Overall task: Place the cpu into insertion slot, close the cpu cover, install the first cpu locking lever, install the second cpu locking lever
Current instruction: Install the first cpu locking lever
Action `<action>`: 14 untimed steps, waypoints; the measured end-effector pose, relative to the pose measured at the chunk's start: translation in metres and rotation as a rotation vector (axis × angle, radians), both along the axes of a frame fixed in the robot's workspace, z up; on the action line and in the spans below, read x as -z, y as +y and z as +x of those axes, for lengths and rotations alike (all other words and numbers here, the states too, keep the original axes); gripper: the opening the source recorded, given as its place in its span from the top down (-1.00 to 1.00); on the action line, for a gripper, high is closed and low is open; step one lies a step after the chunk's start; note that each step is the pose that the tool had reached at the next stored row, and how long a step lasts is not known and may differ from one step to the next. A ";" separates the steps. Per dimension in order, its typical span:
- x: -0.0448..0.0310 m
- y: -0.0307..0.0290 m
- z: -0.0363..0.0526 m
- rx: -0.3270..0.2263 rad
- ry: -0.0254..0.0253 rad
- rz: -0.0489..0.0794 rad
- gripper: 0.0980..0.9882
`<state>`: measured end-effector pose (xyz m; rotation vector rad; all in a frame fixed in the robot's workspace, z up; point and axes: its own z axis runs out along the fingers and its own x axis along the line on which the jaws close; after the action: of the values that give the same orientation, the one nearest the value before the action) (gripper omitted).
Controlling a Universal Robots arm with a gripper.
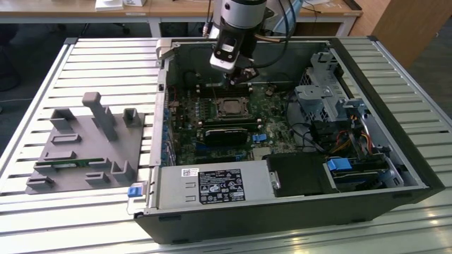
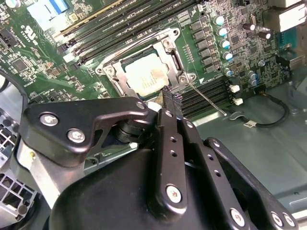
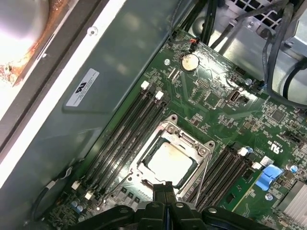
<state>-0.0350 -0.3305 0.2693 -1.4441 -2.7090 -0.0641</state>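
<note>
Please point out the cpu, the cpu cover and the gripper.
cpu (image 3: 170, 161): first wrist view, centre of its face.
cpu cover (image 3: 188, 143): first wrist view, frame edge.
gripper (image 3: 164, 187): first wrist view, between fingertips.

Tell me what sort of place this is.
Probably a robotics lab or test bench: an opened computer case lies on a slatted metal table, a grey parts fixture sits beside it, and wooden desks stand behind.

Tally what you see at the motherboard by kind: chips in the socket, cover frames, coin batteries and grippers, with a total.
cpu: 1
cpu cover: 1
coin cell battery: 1
gripper: 1
Total: 4
</note>
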 end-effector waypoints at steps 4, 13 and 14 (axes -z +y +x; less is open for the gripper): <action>0.0000 0.0000 0.0000 -0.012 0.0000 0.000 0.98; 0.0000 0.0000 0.0000 -0.042 0.0001 0.000 0.98; 0.0000 0.0000 0.0000 -0.046 0.0000 0.000 0.98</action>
<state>-0.0351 -0.3305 0.2693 -1.3815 -2.7405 -0.0616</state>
